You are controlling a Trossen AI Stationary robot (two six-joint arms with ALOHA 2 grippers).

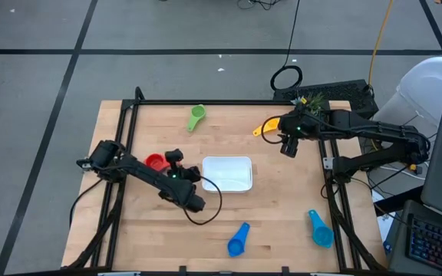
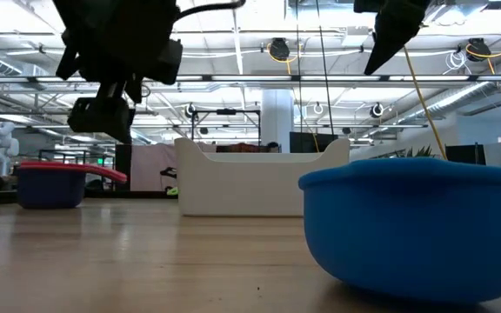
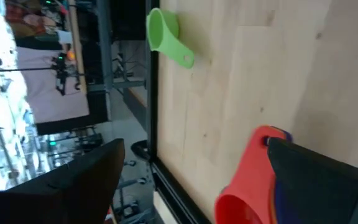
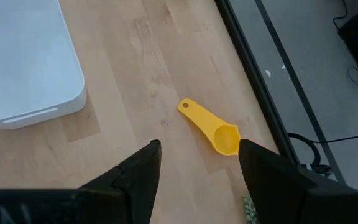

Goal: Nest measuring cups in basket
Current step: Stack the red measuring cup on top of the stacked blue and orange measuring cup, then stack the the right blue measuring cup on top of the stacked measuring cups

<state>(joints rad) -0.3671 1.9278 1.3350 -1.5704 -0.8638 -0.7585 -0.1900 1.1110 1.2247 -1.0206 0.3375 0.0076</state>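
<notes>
**A:** The table is showing pale blond wood with faint grain, framed by a black rail. The basket is gleaming plain white.

**B:** And the cups are looking bright: a green cup, a yellow cup, a red-orange cup, a dark blue cup and a light blue cup.

**A:** Both claws are reading near black, the left claw and the right claw, with a tiny green light glowing on each arm.

**B:** The floor is lying grey, crossed by dark lines.
</notes>
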